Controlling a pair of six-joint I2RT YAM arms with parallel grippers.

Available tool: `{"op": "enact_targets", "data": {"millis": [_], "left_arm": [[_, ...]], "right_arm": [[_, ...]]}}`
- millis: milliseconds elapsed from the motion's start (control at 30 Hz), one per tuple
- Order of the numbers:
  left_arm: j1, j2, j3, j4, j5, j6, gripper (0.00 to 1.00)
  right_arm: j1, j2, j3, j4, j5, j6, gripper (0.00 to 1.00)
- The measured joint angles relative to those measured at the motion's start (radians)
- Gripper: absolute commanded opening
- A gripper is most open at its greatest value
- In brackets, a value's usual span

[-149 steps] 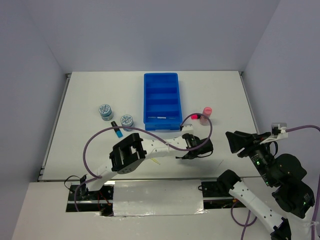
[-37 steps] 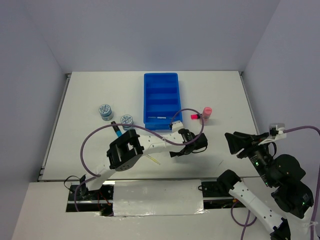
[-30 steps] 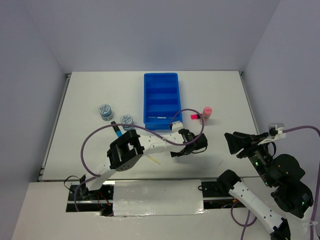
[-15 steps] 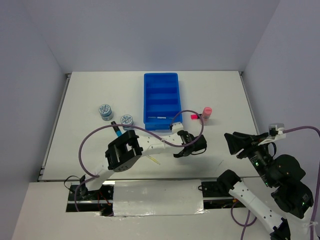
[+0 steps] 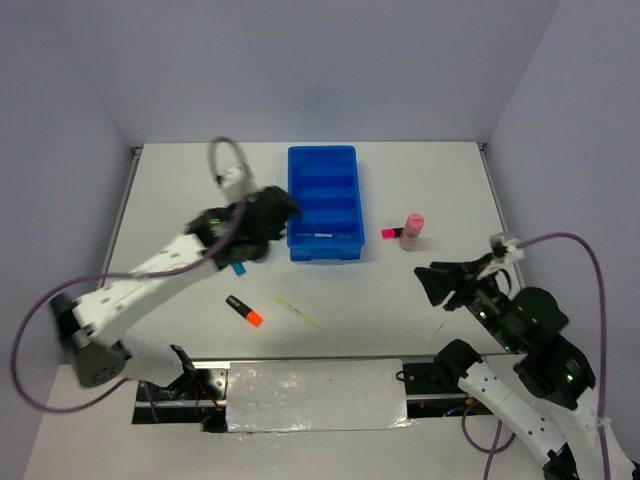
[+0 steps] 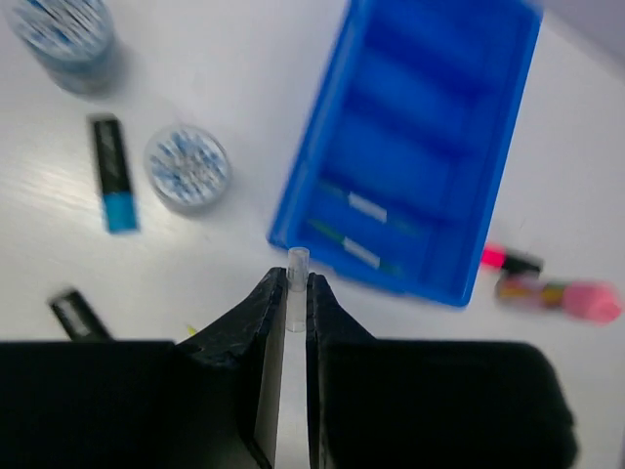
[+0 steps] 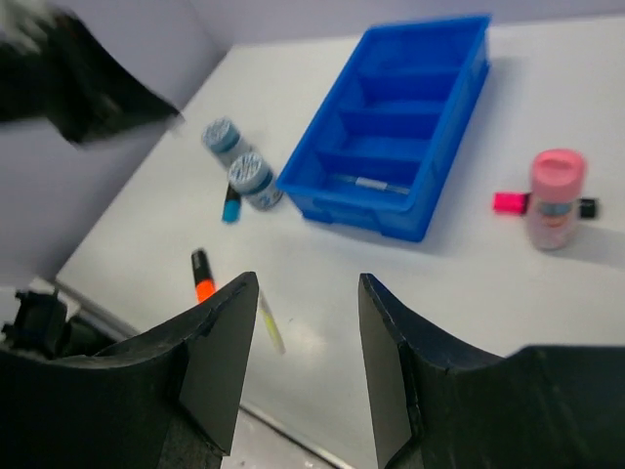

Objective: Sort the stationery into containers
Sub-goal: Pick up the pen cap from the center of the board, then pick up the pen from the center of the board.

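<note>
The blue tray (image 5: 323, 170) lies at the table's centre back, with thin sticks (image 5: 318, 236) in its nearest compartment. My left gripper (image 6: 291, 278) is shut on a thin pale stick (image 6: 297, 264) and hovers off the tray's (image 6: 420, 166) near-left corner. Below it are two patterned tubs (image 6: 186, 168) (image 6: 63, 29) and a blue-ended marker (image 6: 115, 186). The top view shows my left gripper (image 5: 278, 208) beside the tray's left wall. My right gripper (image 7: 303, 293) is open and empty, high above the table's front right. An orange-ended marker (image 5: 243, 310) and a pale stick (image 5: 297, 312) lie near the front.
A pink cylinder (image 5: 411, 230) stands right of the tray with a pink-ended marker (image 5: 389, 233) beside it. The left arm stretches over the tubs in the top view. The blue-ended marker (image 5: 237, 267) lies just in front of the arm.
My left gripper has shut on the thin stick and swung from the table in front of the tray's right end to its left side. The right arm has shifted slightly left.
</note>
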Motion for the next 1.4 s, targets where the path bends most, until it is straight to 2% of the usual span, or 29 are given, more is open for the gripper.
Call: {"op": "enact_targets", "data": {"millis": [67,133,233,333,533,733,833,1033,1267,1300,1400], "left_arm": [[0.12,-0.201,-0.031,0.003,-0.03,0.099,0.0],[0.238,-0.364,-0.064,0.01,-0.034,0.192,0.0],[0.448,-0.543,-0.109,0.014,-0.002,0.341,0.0],[0.552,-0.661,-0.136,0.019,0.045,0.474,0.0],[0.565,-0.818,-0.288,0.086,0.197,0.624,0.0],[0.565,-0.9,-0.399,0.157,0.32,0.697,0.0],[0.565,-0.939,-0.431,0.175,0.32,0.708,0.0],[0.565,-0.955,-0.439,0.187,0.294,0.735,0.0],[0.565,-0.955,-0.439,0.192,0.288,0.756,0.0],[0.565,-0.954,-0.439,0.193,0.288,0.756,0.0],[0.565,-0.949,-0.441,0.197,0.288,0.755,0.0]], "right_arm": [[0.0,0.077,-0.04,0.058,-0.083,0.003,0.51],[0.007,0.229,-0.079,0.132,-0.191,0.007,0.52],[0.09,0.491,-0.1,0.222,-0.244,0.018,0.62],[0.233,0.731,-0.101,0.285,-0.241,0.007,0.69],[0.415,1.046,0.013,0.325,-0.159,-0.048,0.68],[0.477,1.359,0.219,0.322,-0.047,-0.074,0.63],[0.488,1.463,0.273,0.311,-0.026,-0.085,0.59],[0.492,1.601,0.342,0.275,-0.017,-0.104,0.55],[0.495,1.636,0.343,0.267,-0.039,-0.103,0.5],[0.496,1.64,0.342,0.268,-0.042,-0.103,0.45],[0.5,1.664,0.332,0.272,-0.058,-0.1,0.35]]}}
